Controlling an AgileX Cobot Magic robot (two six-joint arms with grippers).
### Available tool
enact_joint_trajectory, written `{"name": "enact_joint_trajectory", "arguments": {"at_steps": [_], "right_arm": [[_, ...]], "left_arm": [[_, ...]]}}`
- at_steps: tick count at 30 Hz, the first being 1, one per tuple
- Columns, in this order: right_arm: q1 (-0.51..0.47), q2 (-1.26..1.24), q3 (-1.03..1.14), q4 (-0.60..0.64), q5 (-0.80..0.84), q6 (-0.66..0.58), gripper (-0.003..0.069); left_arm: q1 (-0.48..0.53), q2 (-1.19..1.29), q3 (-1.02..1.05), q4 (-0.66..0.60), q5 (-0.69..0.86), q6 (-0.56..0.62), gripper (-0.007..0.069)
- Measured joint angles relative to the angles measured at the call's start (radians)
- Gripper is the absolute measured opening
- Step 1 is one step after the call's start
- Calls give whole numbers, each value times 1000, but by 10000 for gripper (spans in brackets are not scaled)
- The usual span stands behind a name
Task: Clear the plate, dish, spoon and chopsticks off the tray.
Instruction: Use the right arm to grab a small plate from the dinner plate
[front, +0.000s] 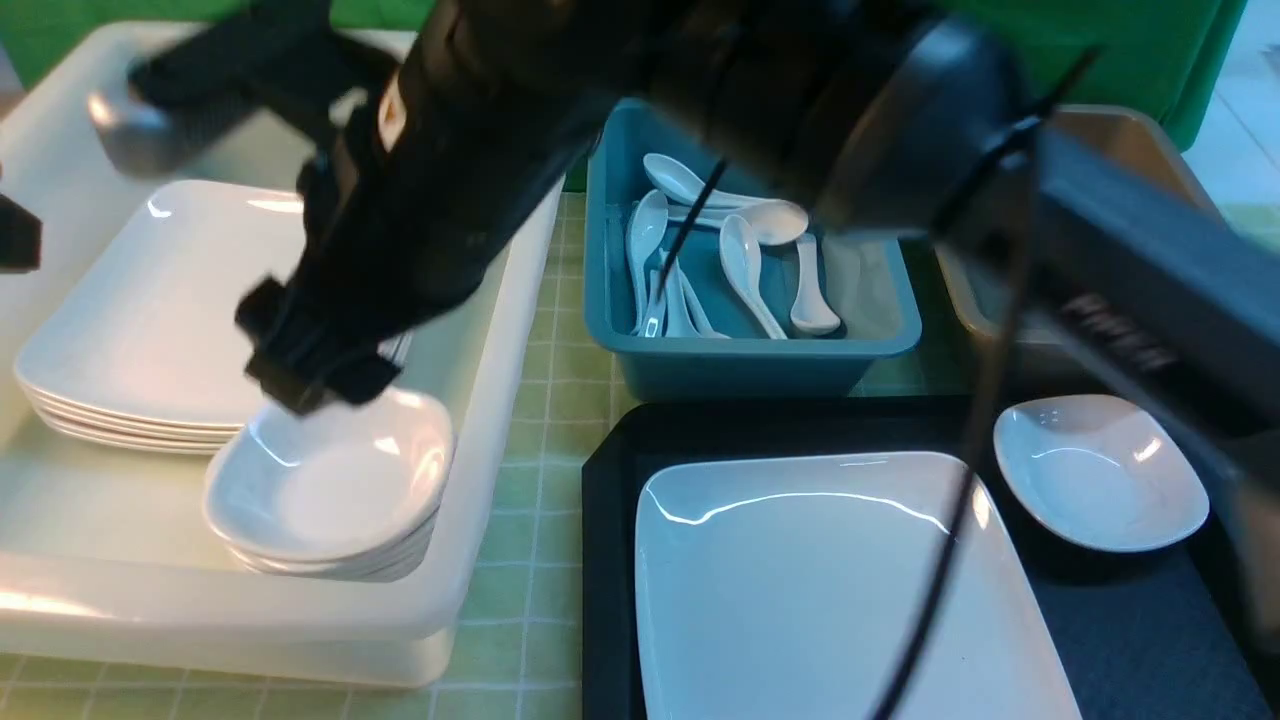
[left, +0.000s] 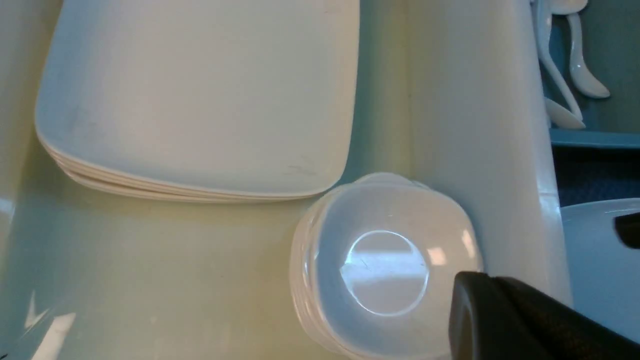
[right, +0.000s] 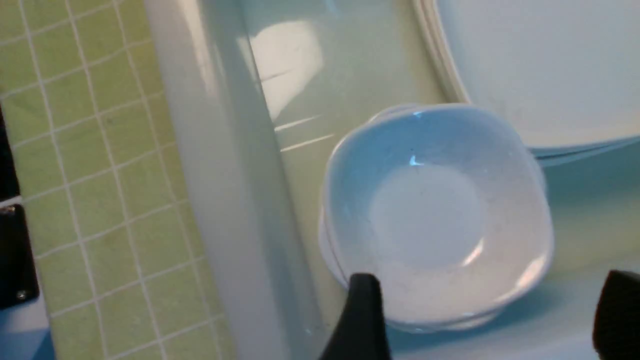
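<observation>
Black tray not yet cleared — the plate fills its near left part and a dish sits by its far right corner. No spoon or chopsticks show on it; spoons lie in the blue bin. The right gripper hangs wide open over the dish stack in the white bin's near right corner, holding nothing. Left gripper — can't tell. Roughly halfway, I'd judge: plate and dish are left.
</observation>
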Motion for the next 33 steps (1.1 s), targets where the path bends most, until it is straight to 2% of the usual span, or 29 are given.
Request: {"name": "enact_joint_trajectory", "arguments": {"at_steps": [1,2,4,6,8,10,12,14,15,16,17,19,21,23,27,33], "right_arm": [[0,-11,3,-16,0,1,548],[-1,-79,38,-124,0,6,487],[-12,-145,99,-225,-2,19,391],[-45,-218,177,-301,-5,37,262],[-111,-326,359,-352,-6,48,88],[-182,-403,505,-370,-7,52,50],[-284,-479,682,-385,-7,52,62],[-397,-538,870,-396,-13,52,150],[-409,-546,887,-396,-16,52,160],[-498,-566,1020,-402,-48,55,254],[-518,-570,1050,-403,-59,55,278],[-619,-574,1218,-404,-166,36,421],[-641,-571,1290,-404,-239,5,470],[-648,-561,1339,-403,-341,-28,503],[-649,-528,1358,-402,-441,-55,517],[-649,-434,1362,-408,-501,-119,519]], "left_arm": [[-5,0,0,0,0,1,-3],[-54,0,0,-4,-1,4,-3],[-110,0,0,-6,-2,4,-3],[-206,0,1,-6,-4,5,-3],[-331,1,1,-8,-8,5,-3],[-454,7,2,-15,-19,5,-3],[-592,22,9,-16,-43,-3,-3],[-697,44,16,-16,-77,-17,-3],[-734,54,19,-16,-92,-20,-3],[-817,82,23,-15,-129,-23,-3],[-838,92,24,-11,-146,-23,-3],[-961,168,26,10,-227,-40,-3],[-1008,215,27,21,-273,-53,-3],[-1049,280,30,22,-331,-65,-3],[-1070,370,30,27,-392,-72,-3],[-1070,440,31,49,-436,-72,-3]]}}
